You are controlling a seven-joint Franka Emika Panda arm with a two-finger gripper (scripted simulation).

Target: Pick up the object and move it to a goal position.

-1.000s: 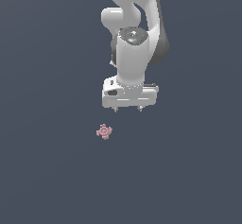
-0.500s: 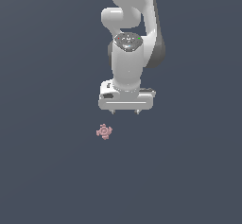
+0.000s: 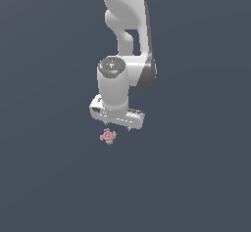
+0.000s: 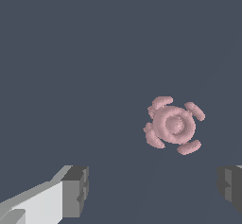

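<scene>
Gripper [image 3: 119, 127]: white, jaws spread, holding nothing; fingertips [image 4: 75, 191] wide apart in the wrist view. Pink lobed object [image 3: 108, 136]: on the dark floor at lower centre of the exterior frame, just below-left of the gripper, not yet between the fingers; roughly round, no long axis. Markings: none legible.

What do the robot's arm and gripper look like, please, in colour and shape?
The arm is glossy white with rounded links and dark grey joint sections. The gripper is a white, boxy bar; in the wrist view its fingers are white with dark grey blocky pads. No cables or legible markings show.
</scene>
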